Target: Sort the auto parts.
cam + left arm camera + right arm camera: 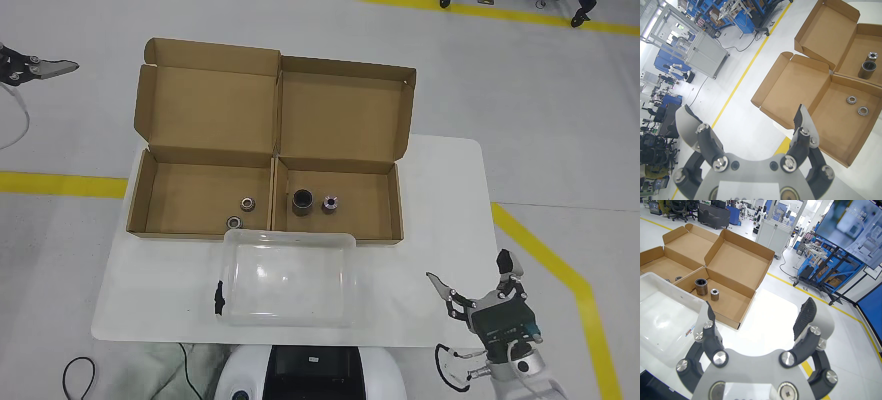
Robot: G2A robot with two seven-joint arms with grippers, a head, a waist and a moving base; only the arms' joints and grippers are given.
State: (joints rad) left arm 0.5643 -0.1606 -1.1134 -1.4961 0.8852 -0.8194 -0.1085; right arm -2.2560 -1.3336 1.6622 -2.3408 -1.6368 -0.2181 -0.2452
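Right gripper (759, 306), fingers spread and empty, hangs beside the white tray (668, 306); left gripper (743, 111), likewise spread, is off the table. Two bearing rings (851, 100) lie in the left box (838, 136); a dark sleeve (701, 286) and a steel bushing (714, 294) stand in the right box (734, 302). The tray's sticker (689, 330) is unreadable.

screen (848, 228): characters, I can't make them out
tray sticker (689, 331): too small
wrist label (748, 190): cut off
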